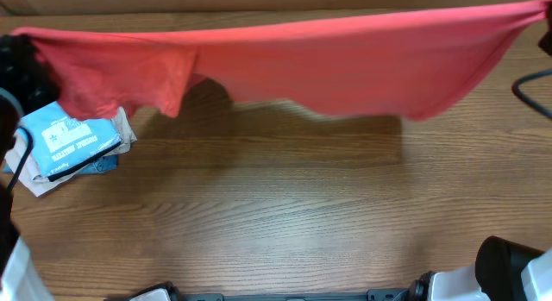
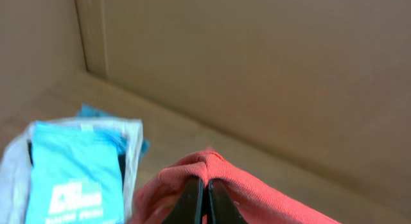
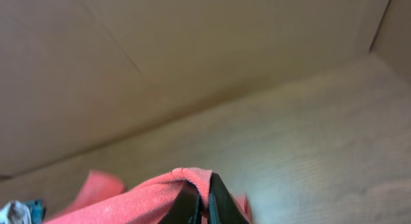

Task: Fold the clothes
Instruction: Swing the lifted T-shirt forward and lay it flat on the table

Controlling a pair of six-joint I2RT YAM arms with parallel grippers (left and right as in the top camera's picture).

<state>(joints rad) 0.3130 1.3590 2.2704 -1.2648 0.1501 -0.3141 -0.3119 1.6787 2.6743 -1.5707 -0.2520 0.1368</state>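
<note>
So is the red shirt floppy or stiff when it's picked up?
Probably floppy: the red shirt hangs loose and wavy between the left gripper and right gripper. Likely light too, since two small pinches hold it up.

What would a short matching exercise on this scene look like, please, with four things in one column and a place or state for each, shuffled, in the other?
Column one:
1. coral-red T-shirt
2. light blue printed T-shirt
3. left hand
4. table

Column two:
A. lies folded at the left side
B. shut on a bunched red edge
C. hangs stretched wide in the air
D. wood grain, with a shadow cast on it

Pairs: 1-C, 2-A, 3-B, 4-D.
</note>
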